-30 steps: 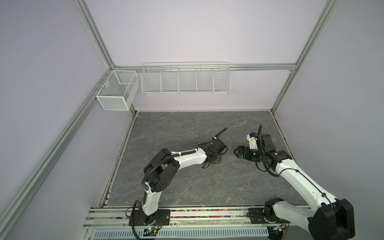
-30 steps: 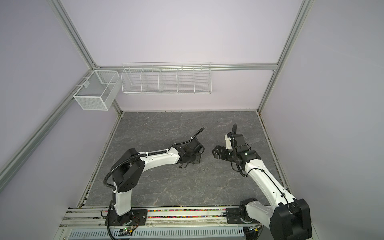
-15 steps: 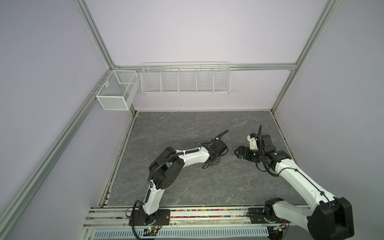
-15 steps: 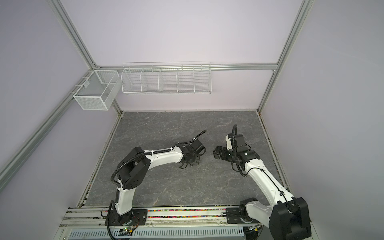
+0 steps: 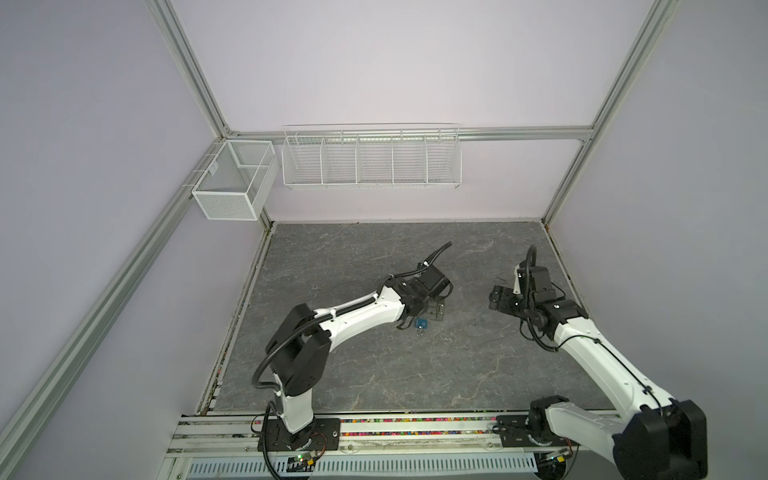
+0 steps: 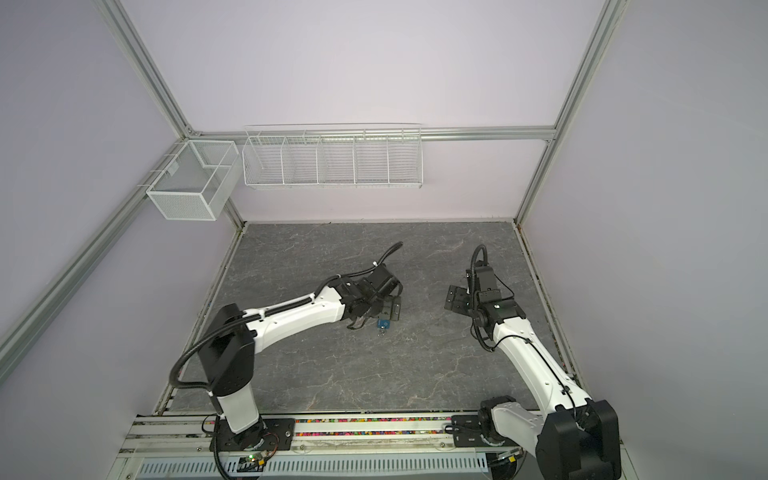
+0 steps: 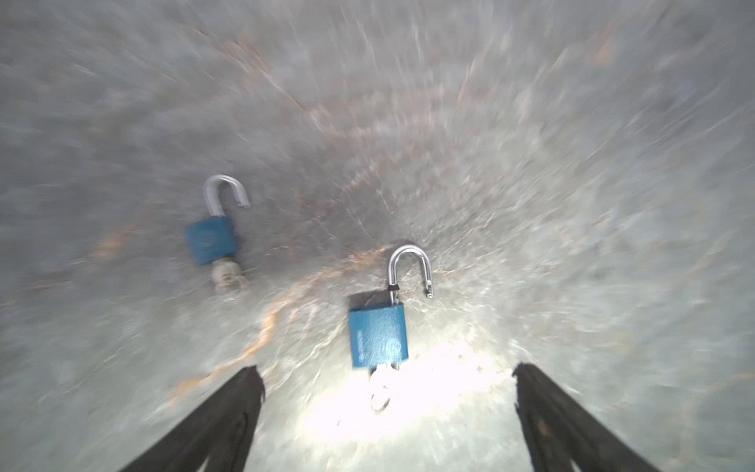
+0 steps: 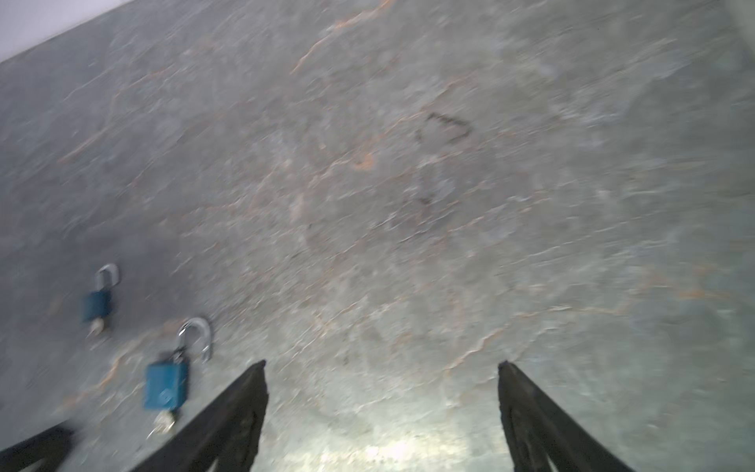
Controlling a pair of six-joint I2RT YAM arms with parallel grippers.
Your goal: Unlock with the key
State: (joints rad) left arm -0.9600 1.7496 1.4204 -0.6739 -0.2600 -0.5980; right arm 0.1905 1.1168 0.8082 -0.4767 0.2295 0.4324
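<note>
**A:** In both top views we see the left gripper (image 5: 420,317) low over the blue padlock (image 5: 421,323). The padlock lies near the middle of the grey table (image 5: 332,257), its key end pointing to 6 o'clock. The right gripper (image 5: 500,298) hangs well apart, at about 2 o'clock from the padlock.

**B:** Is it unlocked? From up there we cannot tell, because the arm hides the far end.

**A:** Our left wrist view settles that. The shackle (image 7: 409,267) stands with one leg out of the body. The key (image 7: 379,390), washed out by glare, sits in the keyhole. The jaws stand wide on either side and touch nothing. We judge the turn done, which is why the key lies released.

**B:** We also see a blurred padlock shape (image 7: 211,241) beside it.

**A:** The top views show one lock only. We take the second for a real padlock, hidden there by the arm.

**B:** And our right wrist view?

**A:** It shows spread jaws with nothing between them and both locks off to one side. We think that arm is moving clear.
</note>
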